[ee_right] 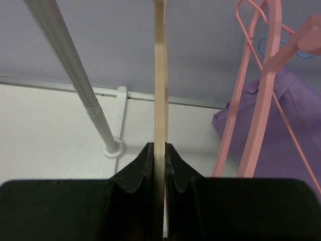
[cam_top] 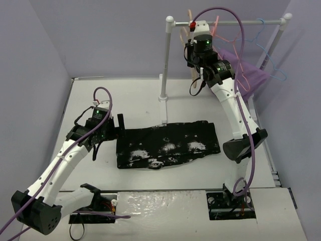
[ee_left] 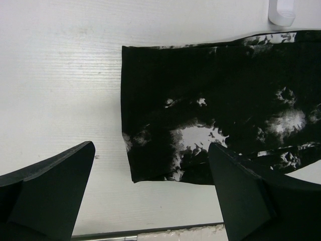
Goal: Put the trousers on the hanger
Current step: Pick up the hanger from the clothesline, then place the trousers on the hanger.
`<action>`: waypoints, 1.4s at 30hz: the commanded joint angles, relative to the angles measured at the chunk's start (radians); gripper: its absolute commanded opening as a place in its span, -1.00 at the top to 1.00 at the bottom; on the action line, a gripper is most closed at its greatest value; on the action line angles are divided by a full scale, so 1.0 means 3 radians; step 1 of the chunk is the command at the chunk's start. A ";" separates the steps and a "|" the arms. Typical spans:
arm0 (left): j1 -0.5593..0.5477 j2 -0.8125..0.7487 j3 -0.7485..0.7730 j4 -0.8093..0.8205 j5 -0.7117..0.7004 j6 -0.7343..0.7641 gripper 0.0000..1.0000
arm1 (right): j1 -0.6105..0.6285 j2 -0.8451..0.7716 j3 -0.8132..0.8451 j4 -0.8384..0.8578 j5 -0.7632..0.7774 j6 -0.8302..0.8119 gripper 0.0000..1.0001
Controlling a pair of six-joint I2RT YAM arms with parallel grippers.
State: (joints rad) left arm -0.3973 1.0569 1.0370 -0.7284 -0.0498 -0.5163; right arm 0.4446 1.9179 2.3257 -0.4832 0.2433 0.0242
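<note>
The trousers (cam_top: 168,144), black with white blotches, lie folded flat in the middle of the table. In the left wrist view their left end (ee_left: 210,100) lies just ahead of the fingers. My left gripper (cam_top: 108,136) hovers at that left end, open and empty, its jaws wide apart (ee_left: 150,150). My right gripper (cam_top: 194,52) is raised at the clothes rack and shut on the beige hanger (cam_top: 194,84). The hanger shows edge-on between the closed pads (ee_right: 159,75), (ee_right: 159,150), and still hangs at the rail.
A white rack with upright pole (cam_top: 165,60) and crossbar (cam_top: 235,22) stands at the back; its pole (ee_right: 70,70) is left of the hanger. Pink hangers (ee_right: 261,85), a blue wire hanger (cam_top: 271,60) and a purple cloth (cam_top: 248,73) hang to the right. A rack foot (ee_left: 281,12) shows.
</note>
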 commanded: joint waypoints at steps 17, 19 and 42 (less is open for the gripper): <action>0.0418 0.0283 -0.0357 0.0418 0.0399 -0.0152 -0.89 | 0.0437 -0.2005 -0.2141 0.0492 0.0373 0.0423 1.00; 0.0474 0.0329 -0.0458 0.0564 0.0537 -0.0194 -0.89 | 0.0483 -0.2162 -0.2408 0.0492 0.0350 0.0532 1.00; 0.0649 0.1166 -0.1016 0.1268 0.0866 -0.0422 -0.42 | 0.2566 -0.2205 -0.4863 0.2304 0.1249 0.1540 1.00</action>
State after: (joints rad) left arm -0.2119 1.4140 0.7425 -0.3880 0.1933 -0.6217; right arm 1.2008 1.2291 0.9209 -0.0518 0.4990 0.4250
